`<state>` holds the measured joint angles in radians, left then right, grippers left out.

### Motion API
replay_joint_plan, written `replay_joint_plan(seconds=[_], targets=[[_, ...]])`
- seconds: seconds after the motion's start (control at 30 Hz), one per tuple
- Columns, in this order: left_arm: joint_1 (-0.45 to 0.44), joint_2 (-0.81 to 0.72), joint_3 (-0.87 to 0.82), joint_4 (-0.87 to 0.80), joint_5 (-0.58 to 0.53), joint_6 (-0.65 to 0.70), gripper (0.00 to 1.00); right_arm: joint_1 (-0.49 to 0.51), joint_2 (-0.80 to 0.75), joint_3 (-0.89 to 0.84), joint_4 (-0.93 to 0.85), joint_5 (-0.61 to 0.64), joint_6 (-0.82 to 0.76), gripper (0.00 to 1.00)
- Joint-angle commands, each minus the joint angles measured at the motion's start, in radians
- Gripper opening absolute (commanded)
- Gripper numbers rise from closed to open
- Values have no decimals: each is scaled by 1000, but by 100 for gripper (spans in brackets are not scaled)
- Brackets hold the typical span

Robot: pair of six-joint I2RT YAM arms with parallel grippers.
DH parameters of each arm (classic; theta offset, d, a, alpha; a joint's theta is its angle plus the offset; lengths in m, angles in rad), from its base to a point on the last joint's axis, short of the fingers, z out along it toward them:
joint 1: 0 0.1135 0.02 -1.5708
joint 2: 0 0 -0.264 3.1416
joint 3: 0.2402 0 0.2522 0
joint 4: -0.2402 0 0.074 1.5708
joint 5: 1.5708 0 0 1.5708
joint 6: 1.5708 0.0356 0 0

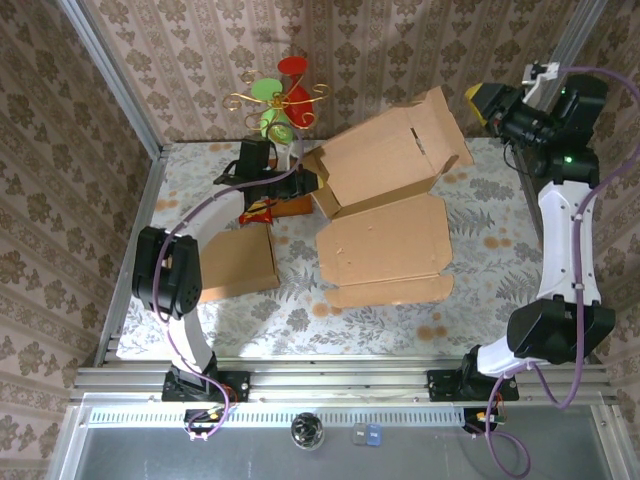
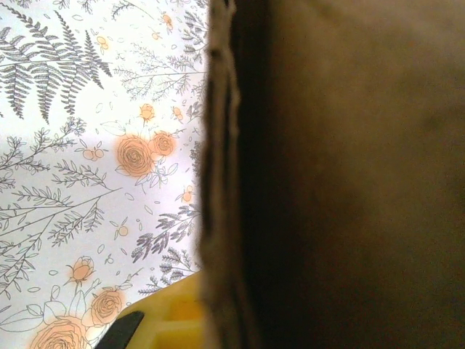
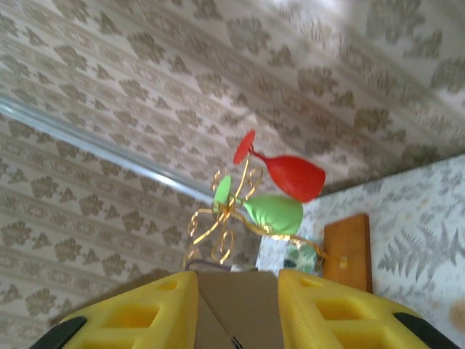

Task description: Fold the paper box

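Cardboard, brown and creased, is seen spread at the middle of the table (image 1: 500,240): the paper box (image 1: 385,250) is only partly formed. Its near panel lies flat on the flowered cloth, with a narrow flap along the near edge. The far panel (image 1: 385,160) is tilted up from the crease, its own flaps standing out at the far right. No walls are seen raised or locked and no closed shape has been made, so the task is judged to be at an early stage. The sides are yet to be stood up, the tabs tucked and the lid brought over. A separate cardboard sheet (image 1: 240,265) lies flat at the near left, untouched.

The left gripper (image 1: 303,183) is reached out low over the far left of the table to the box's left corner, at the crease. Its fingers are clenched on the cardboard edge, which in the left wrist view looms right against a yellow finger (image 2: 171,323). The right gripper (image 1: 480,100) is held high at the far right, aimed leftward at the raised panel's corner flap. In the right wrist view its fingers (image 3: 160,305) are parted, with the cardboard beyond them and not pinched, as far as can be told. A stand of red and green glasses (image 1: 283,95) is placed at the far edge, near the left gripper.
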<state>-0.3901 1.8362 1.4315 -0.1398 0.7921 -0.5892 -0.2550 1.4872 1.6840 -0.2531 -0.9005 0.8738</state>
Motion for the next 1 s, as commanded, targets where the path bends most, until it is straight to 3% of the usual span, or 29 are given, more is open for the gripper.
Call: replay_joint_plan(seconds=[0.0,0.17,0.47,0.97], targets=[[11,12,42,-26,57,36,0,23,-27,-23,118,-161,-10,34],[10,17,41,-25,51,26,0,90,-26,-43,111,-209,-59,35],[8,15,35,-19,37,12,0,121,-74,-91,-3,-160,-176,35],[3,18,59,-49,7,1,0,176,-157,-88,-253,34,-432,38]])
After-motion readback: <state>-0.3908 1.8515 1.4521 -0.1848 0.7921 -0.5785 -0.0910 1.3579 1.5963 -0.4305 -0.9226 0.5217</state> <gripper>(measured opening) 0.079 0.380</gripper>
